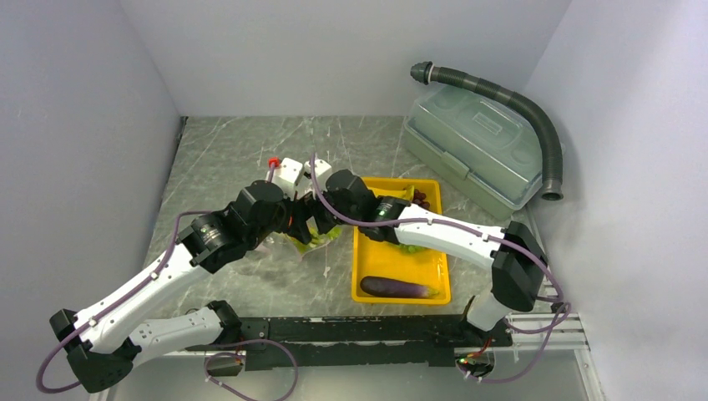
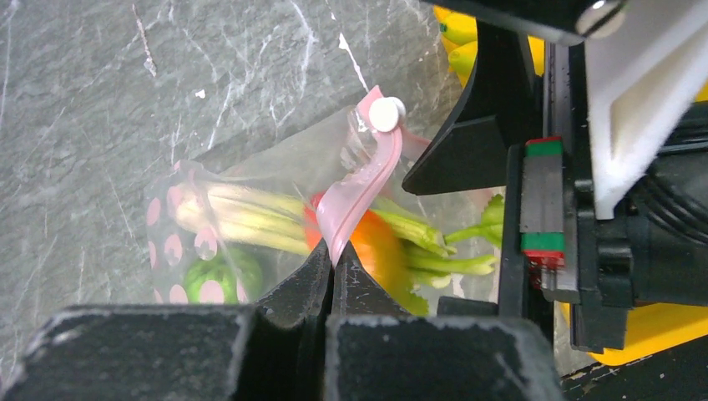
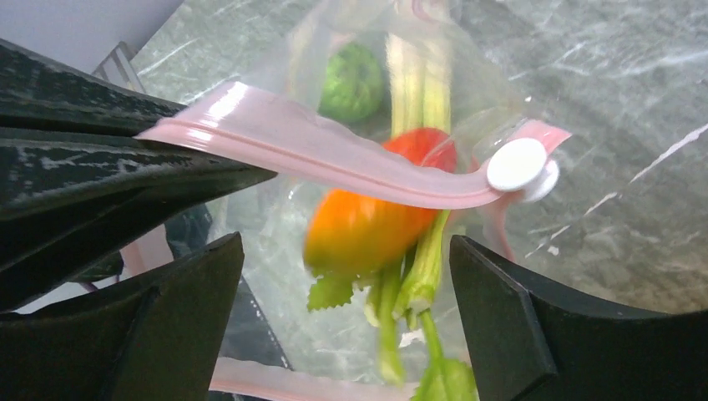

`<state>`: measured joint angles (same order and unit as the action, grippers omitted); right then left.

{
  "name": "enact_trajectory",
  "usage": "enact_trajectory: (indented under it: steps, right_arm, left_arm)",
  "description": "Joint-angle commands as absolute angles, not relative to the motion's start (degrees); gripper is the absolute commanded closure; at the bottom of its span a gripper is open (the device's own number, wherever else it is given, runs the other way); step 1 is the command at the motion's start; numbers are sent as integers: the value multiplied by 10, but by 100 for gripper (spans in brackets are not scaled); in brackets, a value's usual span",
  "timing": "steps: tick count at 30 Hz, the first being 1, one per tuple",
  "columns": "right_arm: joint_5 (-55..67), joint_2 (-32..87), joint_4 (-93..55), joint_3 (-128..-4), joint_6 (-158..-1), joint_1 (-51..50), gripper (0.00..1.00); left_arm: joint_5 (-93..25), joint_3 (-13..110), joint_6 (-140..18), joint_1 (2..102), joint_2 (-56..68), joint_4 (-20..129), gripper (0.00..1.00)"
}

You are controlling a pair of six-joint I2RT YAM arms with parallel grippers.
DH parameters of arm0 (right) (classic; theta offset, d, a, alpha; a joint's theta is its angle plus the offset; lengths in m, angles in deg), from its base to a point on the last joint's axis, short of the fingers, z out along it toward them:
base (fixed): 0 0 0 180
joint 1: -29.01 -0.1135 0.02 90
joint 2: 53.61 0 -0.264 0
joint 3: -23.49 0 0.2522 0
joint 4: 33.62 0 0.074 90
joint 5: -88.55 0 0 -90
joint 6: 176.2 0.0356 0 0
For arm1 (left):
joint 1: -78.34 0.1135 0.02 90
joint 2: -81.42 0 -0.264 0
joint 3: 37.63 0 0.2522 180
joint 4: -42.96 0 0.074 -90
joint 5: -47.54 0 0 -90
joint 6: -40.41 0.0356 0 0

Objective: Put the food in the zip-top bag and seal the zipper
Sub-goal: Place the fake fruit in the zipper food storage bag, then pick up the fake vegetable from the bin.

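The zip-top bag (image 2: 250, 180) lies on the marble with its mouth held up. My left gripper (image 2: 332, 256) is shut on the pink zipper (image 2: 367, 180), well away from its white slider (image 2: 386, 114). Inside the bag lie green stalks (image 2: 242, 219), a green vegetable (image 2: 221, 276) and an orange-red pepper (image 3: 367, 225), which is blurred. My right gripper (image 3: 346, 242) stands open at the bag's mouth, its fingers (image 3: 534, 317) wide apart on either side of the pepper and not touching it. More food sits in the yellow tray (image 1: 361, 292): a purple eggplant (image 1: 399, 286), bananas (image 2: 459, 42) and grapes (image 1: 422, 199).
A translucent lidded box (image 1: 476, 150) and a grey corrugated hose (image 1: 534, 117) sit at the back right. White walls close in the left, the back and the right. Both arms crowd together over the bag (image 1: 321, 241), left of the tray.
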<state>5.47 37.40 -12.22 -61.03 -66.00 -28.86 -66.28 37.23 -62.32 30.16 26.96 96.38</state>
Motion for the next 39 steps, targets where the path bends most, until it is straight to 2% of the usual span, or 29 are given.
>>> enact_trajectory:
  steps: [1,14,25,34,39]
  right_arm:
    - [42,363,-177,-618,-656,-290,1]
    - [-12,238,-84,-547,-667,-290,0]
    - [-181,54,119,-459,-610,-288,0]
    - [-204,33,261,-436,-529,-278,1]
    - [-197,55,321,-428,-490,-271,7]
  left_arm:
    - [-661,373,-615,304,285,933,100]
    - [-669,371,-614,304,290,932,100]
    - [-672,371,-614,304,290,933,100]
    - [-674,370,-613,304,291,931,100]
    - [-673,369,-613,304,291,930,100]
